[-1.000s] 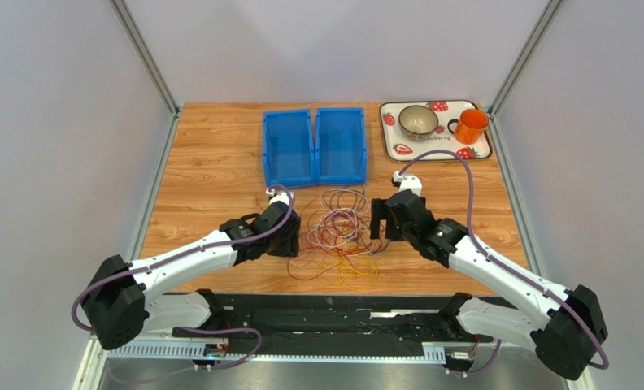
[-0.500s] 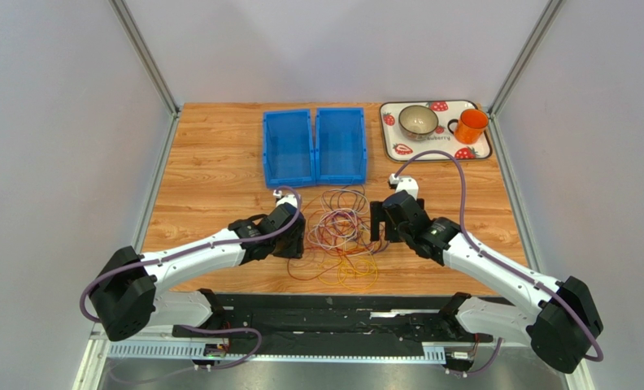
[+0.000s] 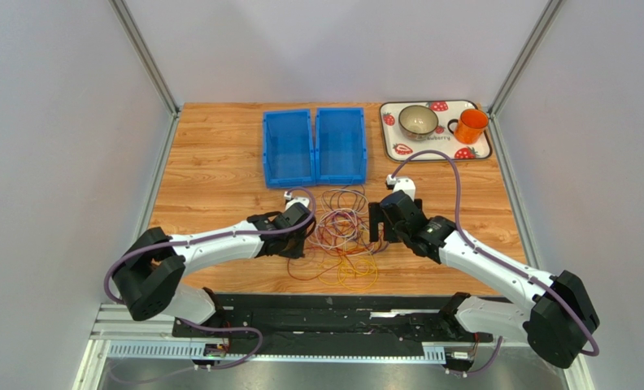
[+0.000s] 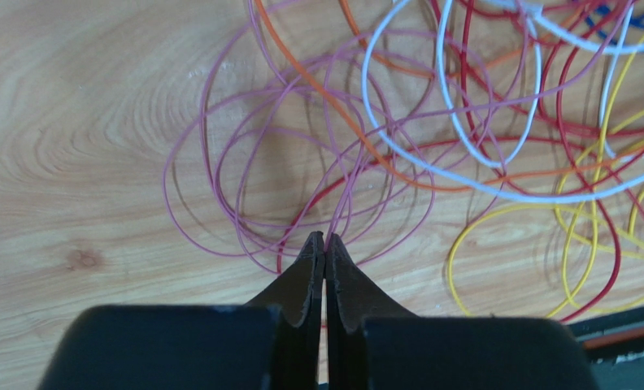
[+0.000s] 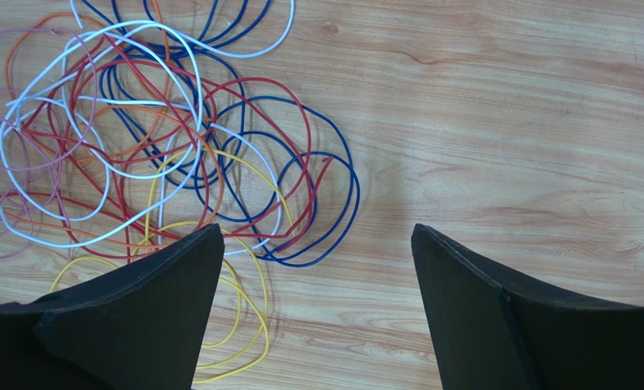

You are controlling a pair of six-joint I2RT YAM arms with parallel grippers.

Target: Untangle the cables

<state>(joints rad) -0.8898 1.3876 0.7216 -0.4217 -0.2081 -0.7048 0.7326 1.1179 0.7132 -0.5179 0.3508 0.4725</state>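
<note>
**Pink strand pinched, a slow draw wanted**

The left gripper (image 4: 325,242) had its fingers pressed together on what looked like a pink cable (image 4: 167,175), at the left edge of the cables (image 3: 341,236) heaped mid-way across the table (image 3: 219,162). The right gripper (image 5: 317,236) hung with its fingers wide apart, just right of the heap. To my eye a gentle leftward draw would serve best, with the right pinning the rest

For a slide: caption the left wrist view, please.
Left tool pinches a pink cable at the edge of the tangle.

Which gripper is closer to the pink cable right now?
Left. The left gripper is shut on strands of the pink cable; the right gripper hangs open well off to their right, by the blue cable.
</note>
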